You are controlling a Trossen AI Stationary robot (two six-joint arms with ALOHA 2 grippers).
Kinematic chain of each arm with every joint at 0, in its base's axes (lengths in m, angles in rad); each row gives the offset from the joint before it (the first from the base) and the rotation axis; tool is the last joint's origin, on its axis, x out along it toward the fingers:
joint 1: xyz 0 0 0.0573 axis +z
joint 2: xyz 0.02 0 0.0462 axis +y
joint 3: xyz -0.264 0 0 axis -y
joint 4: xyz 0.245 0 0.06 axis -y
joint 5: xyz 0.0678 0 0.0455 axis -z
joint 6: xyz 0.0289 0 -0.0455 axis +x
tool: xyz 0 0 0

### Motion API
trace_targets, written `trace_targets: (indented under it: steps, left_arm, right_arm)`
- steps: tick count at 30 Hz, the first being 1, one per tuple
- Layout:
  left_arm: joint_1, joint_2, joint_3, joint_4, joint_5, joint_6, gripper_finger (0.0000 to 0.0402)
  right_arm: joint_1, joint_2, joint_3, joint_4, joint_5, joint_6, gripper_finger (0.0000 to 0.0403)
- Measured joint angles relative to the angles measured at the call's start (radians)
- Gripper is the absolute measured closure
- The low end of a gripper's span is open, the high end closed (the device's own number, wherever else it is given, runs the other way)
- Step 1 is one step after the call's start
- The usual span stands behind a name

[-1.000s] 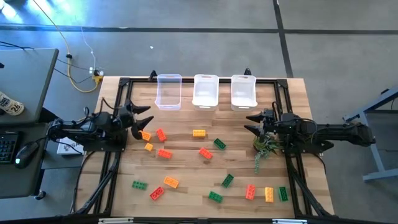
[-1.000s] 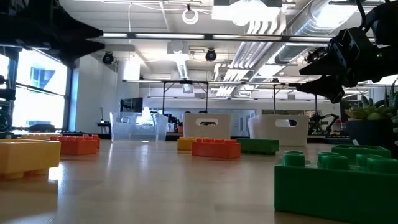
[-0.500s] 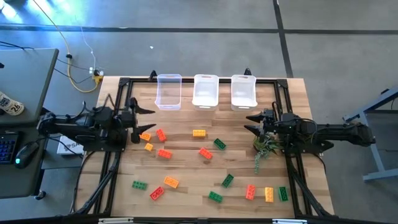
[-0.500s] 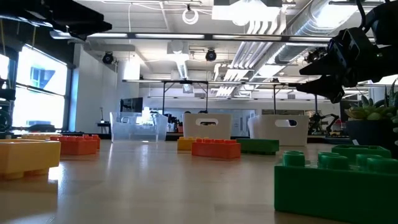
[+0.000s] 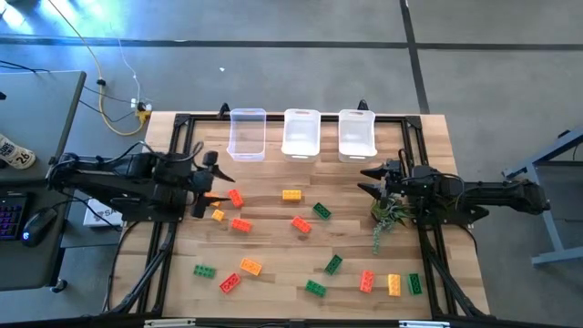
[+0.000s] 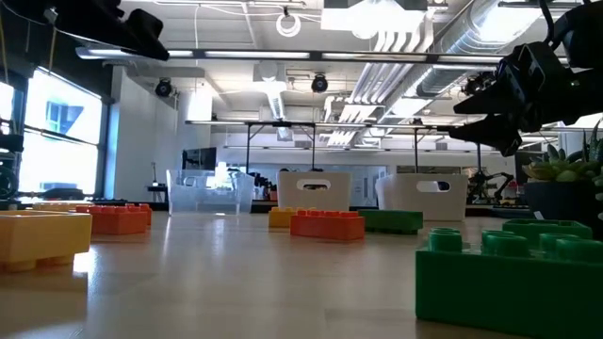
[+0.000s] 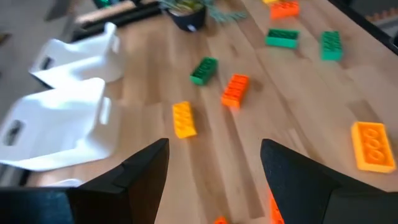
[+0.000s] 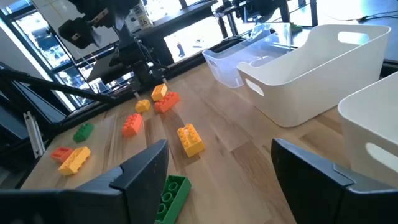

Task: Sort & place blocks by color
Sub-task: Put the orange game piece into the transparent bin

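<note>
Blocks point(image 5: 300, 224) scattered btwn both grippers.

Three bins point(image 5: 301, 133) in a row at table's point(image 5: 273, 273) far edge. Blocks point(image 5: 298, 224) scattered before them, on the table. Plant point(image 5: 390, 215) at right side, beside right gripper point(image 5: 372, 181). Left gripper point(image 5: 217, 185) over left blocks.

Grey concrete floor point(image 5: 301, 64) runs all round the wooden tabletop point(image 5: 273, 241) — a dark desk point(image 5: 36, 114) to one side, a yellow cable point(image 5: 117, 118) trailing near it — and overhead, exposed ducts point(image 6: 415, 38) and strip lights point(image 6: 236, 55) beside a bright window point(image 6: 57, 127).
</note>
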Motion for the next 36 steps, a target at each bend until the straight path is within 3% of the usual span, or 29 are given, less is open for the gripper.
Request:
trace_targets:
  steps: [11,18,36]
  left_arm:
    - [-0.106,0.236,0.004,0.000,0.028,-0.028,0.0161]
    - [-0.182,0.366,0.004,0.004,-0.005,-0.061,0.0161]
    - [-0.231,0.614,0.004,0.046,-0.003,-0.132,0.0161]
  right_arm:
    - [0.000,0.000,0.000,-0.002,0.000,0.000,0.0132]
    - [0.000,0.000,0.000,-0.002,0.000,0.000,0.0132]
    - [0.000,0.000,0.000,-0.003,0.000,0.000,0.0132]
